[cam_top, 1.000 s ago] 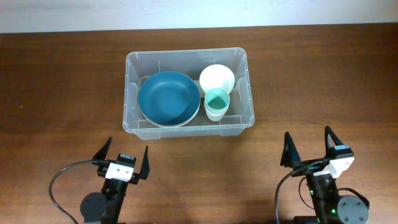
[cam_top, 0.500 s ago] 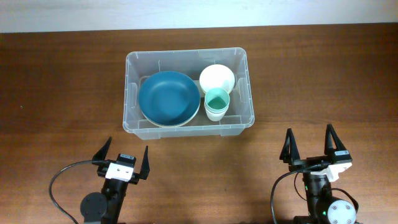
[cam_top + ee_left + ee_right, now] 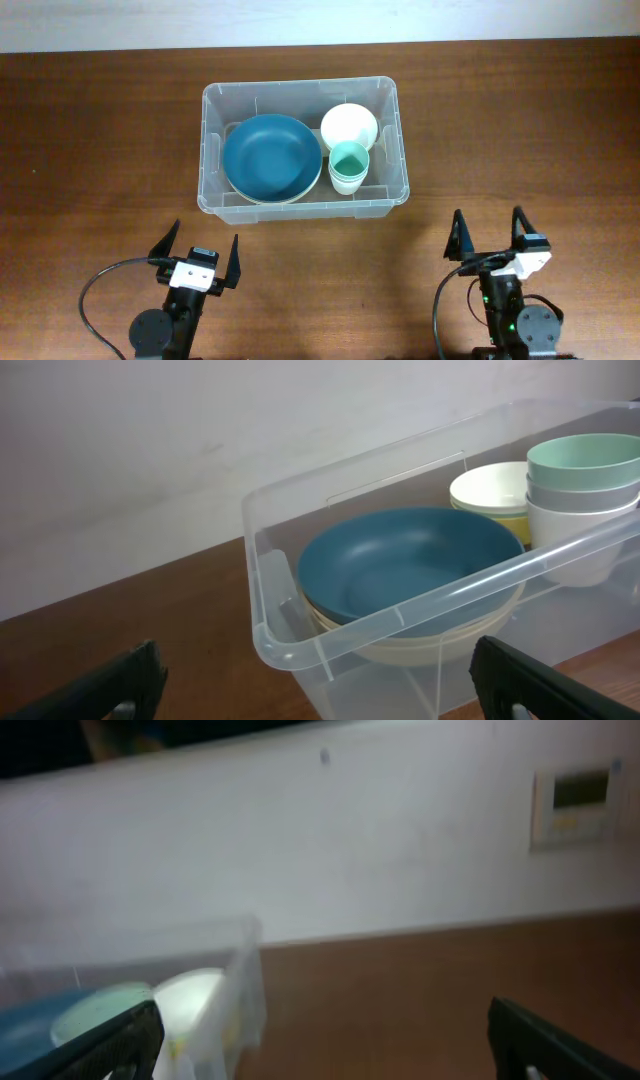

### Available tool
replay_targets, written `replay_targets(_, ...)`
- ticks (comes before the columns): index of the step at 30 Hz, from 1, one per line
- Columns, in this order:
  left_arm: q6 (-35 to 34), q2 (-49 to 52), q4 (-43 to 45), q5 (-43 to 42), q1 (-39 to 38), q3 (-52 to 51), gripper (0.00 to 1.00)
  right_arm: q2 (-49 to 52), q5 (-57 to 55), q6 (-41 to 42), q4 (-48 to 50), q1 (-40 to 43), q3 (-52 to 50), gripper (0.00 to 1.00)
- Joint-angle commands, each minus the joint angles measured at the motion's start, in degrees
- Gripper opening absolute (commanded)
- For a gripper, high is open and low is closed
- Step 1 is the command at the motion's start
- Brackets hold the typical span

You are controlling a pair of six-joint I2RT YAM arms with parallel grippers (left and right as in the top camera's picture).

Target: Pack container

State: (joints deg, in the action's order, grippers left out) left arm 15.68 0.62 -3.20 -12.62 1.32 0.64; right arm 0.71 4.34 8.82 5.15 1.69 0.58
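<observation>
The clear plastic container stands at the table's middle back. It holds a blue plate on a cream one, a white bowl and stacked teal cups. The left wrist view shows its near rim, the blue plate and the cups. The blurred right wrist view shows its corner. My left gripper is open and empty near the front edge, well short of the container. My right gripper is open and empty at the front right.
Brown wooden table. A white wall lies behind it, with a small wall panel in the right wrist view. Black cables loop beside both arm bases.
The right arm has swung its wrist leftward, and its gripper now sits slightly further left and points toward the back, to the right of the container. The left arm and the container have not moved.
</observation>
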Motion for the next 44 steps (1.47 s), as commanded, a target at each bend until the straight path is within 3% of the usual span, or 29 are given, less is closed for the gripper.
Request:
replay_targets(1,0.68,-0.28,-0.33,0.17,0.35,-0.13,0.99,-0.52,-0.48,-1.16,-3.54,-0.57,-0.26,0.99)
replay_targets(5,0.68,-0.28,-0.33,0.17,0.35,-0.13,0.99,-0.52,-0.5,-3.1,-9.44,-0.57,-0.26,0.99)
replay_targets(9,0.68,-0.28,-0.33,0.17,0.35,-0.13,1.0,-0.52,0.11,-6.71,-9.29,-0.57,-0.26,0.99)
replay_targets(44,0.68,-0.28,-0.33,0.17,0.35,-0.13,0.99,-0.5,-0.11,-6.69,-9.27,-0.57,-0.26,0.99)
